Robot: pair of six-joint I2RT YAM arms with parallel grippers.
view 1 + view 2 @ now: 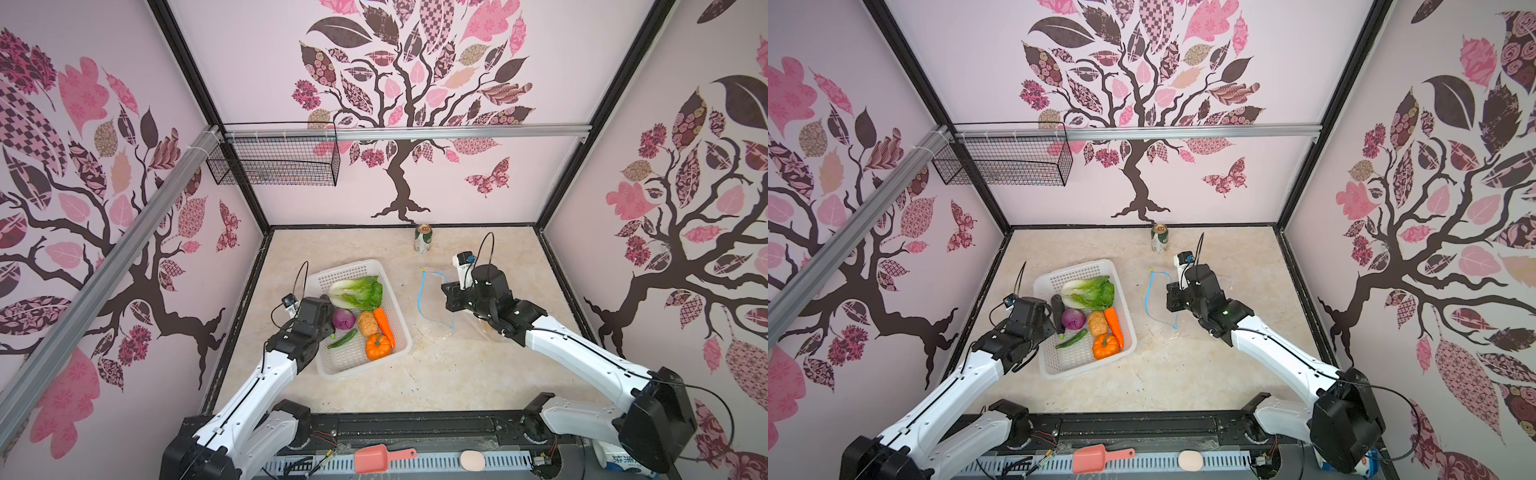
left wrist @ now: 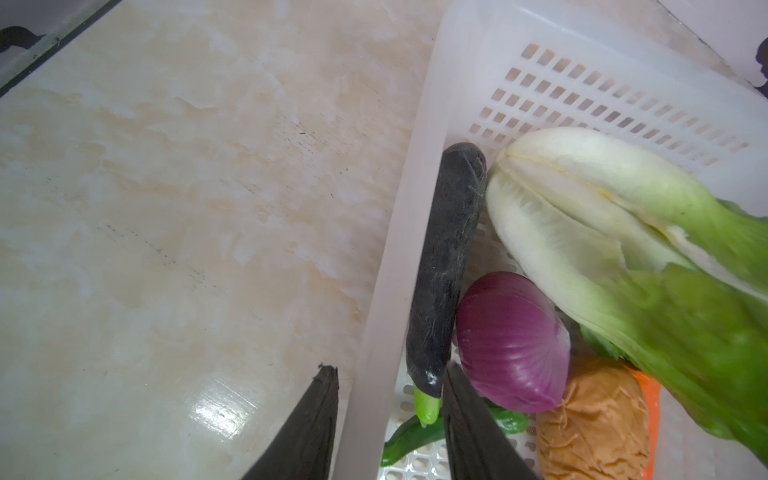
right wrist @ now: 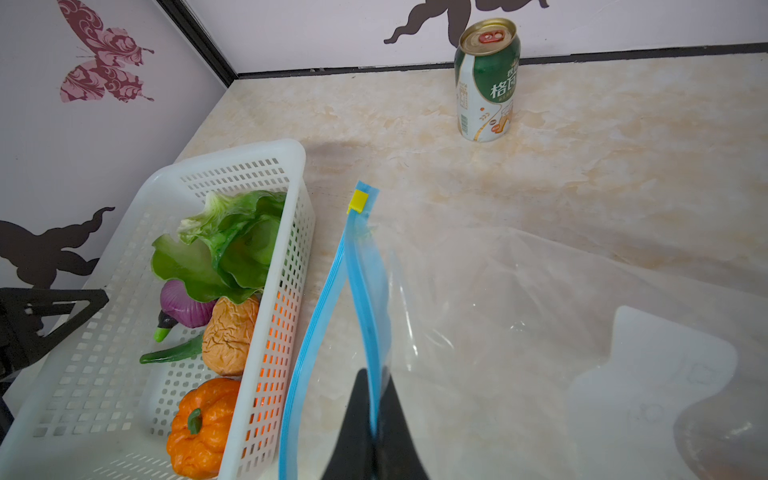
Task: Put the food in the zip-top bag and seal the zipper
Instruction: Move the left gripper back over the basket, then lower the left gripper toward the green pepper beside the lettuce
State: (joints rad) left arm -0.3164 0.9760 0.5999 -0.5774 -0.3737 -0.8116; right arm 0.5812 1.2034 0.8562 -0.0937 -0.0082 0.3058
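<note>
The food lies in a white perforated basket (image 1: pixel 348 360): lettuce (image 1: pixel 361 291), purple onion (image 1: pixel 344 319), potato (image 1: pixel 368 323), carrot (image 1: pixel 384 326), pumpkin (image 1: pixel 378 347), green pepper (image 1: pixel 343 338) and a dark eggplant (image 2: pixel 446 257). My left gripper (image 2: pixel 389 368) is open and straddles the basket's left wall (image 2: pixel 399 249). One finger is outside the wall and the other is inside, against the eggplant's green stem. The clear zip-top bag (image 3: pixel 498 332) lies to the right of the basket, mouth gaping. My right gripper (image 3: pixel 372 378) is shut on the upper lip of the blue zipper (image 3: pixel 365 291). The yellow slider (image 3: pixel 358 201) sits at the zipper's far end.
A green-and-white drink can (image 1: pixel 423 239) stands near the back wall. A black wire basket (image 1: pixel 274 162) hangs on the back rail, high up. A pink scoop (image 1: pixel 378 457) lies on the front ledge. The bag carries a white label (image 3: pixel 644 374).
</note>
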